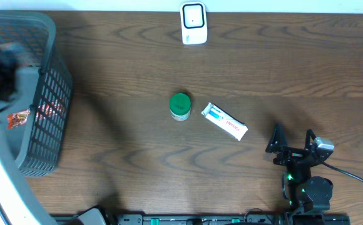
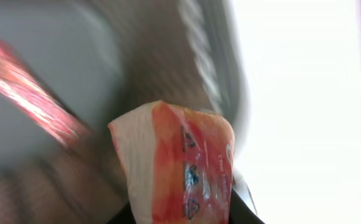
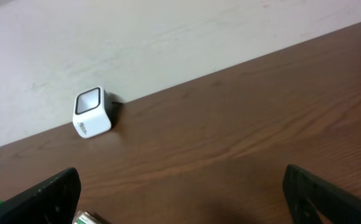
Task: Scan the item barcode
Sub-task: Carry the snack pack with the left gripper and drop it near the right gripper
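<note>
Glossy orange-white packet, crinkled, pinched in left gripper at grey mesh basket; view blurred, barcode not readable. Right gripper spread wide. White boxy scanner on wood-grain worktop.

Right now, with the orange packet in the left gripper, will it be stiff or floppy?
Probably floppy: the orange packet looks like thin, creased film bending above the left gripper. Likely light, being so thin; its glossy surface may slip.
</note>
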Robot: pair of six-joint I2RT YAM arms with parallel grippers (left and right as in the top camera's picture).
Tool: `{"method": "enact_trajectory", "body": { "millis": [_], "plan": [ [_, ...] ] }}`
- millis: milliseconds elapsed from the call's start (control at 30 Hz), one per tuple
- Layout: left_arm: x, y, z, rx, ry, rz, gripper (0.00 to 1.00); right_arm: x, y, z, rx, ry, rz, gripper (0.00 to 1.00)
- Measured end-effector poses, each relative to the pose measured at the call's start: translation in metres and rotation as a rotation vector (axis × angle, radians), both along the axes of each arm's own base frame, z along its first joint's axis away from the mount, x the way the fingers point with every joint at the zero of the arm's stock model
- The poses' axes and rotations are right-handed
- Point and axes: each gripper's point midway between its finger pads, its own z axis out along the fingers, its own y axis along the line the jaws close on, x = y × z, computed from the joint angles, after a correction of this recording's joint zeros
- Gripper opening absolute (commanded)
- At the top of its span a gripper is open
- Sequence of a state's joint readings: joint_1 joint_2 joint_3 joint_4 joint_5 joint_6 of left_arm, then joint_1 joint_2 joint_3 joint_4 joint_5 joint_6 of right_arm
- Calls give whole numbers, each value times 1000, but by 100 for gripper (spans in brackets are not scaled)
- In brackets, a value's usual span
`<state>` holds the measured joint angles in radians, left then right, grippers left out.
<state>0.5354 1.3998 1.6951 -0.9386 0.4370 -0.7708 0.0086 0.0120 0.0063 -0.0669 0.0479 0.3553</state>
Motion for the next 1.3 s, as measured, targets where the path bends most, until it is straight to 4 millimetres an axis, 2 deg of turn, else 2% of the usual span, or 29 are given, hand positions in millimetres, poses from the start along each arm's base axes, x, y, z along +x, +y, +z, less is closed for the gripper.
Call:
{"method": "enact_trajectory", "body": {
  "millis": [33,67,100,133,267,400,533,633,667,733,767,833,967,1033,1067,1100,1133,1300],
  "plan": [
    [3,-53,10,-41,-38,-196,20,0,0,0,0,0,0,99],
    [3,-91,12,-57,-48,-330,20,0,0,0,0,-1,0,99],
    [2,-107,13,-69,-52,-389,20,0,0,0,0,0,0,99],
    [-2,-151,14,-78,-52,-541,20,0,0,0,0,0,0,99],
    [-22,-268,7,-55,-54,-928,20,0,0,0,0,0,0,99],
    [-37,-345,-12,9,-45,-1142,20,0,0,0,0,0,0,99],
    [-40,-408,-40,51,-27,-1282,20,0,0,0,0,0,0,99],
    [-40,-453,-75,69,11,-1368,20,0,0,0,0,-1,0,99],
    [-42,-469,-95,73,47,-1401,20,0,0,0,0,0,0,99],
    [-45,-489,-123,76,97,-1439,20,0,0,0,0,-1,0,99],
    [-46,-506,-151,85,137,-1468,21,0,0,0,0,0,0,99],
    [-48,-523,-179,80,167,-1500,21,0,0,0,0,-1,0,99],
    [-45,-559,-210,7,125,-1572,21,0,0,0,0,0,0,99],
    [-41,-573,-218,-46,92,-1600,36,0,0,0,0,0,0,99],
    [-42,-575,-221,-61,93,-1604,54,0,0,0,0,0,0,99],
    [-41,-577,-221,-75,83,-1605,82,0,0,0,0,0,0,99],
    [-40,-579,-220,-82,74,-1611,88,0,0,0,0,0,0,99],
    [-42,-580,-217,-102,68,-1622,88,0,0,0,0,0,0,99]
  ]
}}
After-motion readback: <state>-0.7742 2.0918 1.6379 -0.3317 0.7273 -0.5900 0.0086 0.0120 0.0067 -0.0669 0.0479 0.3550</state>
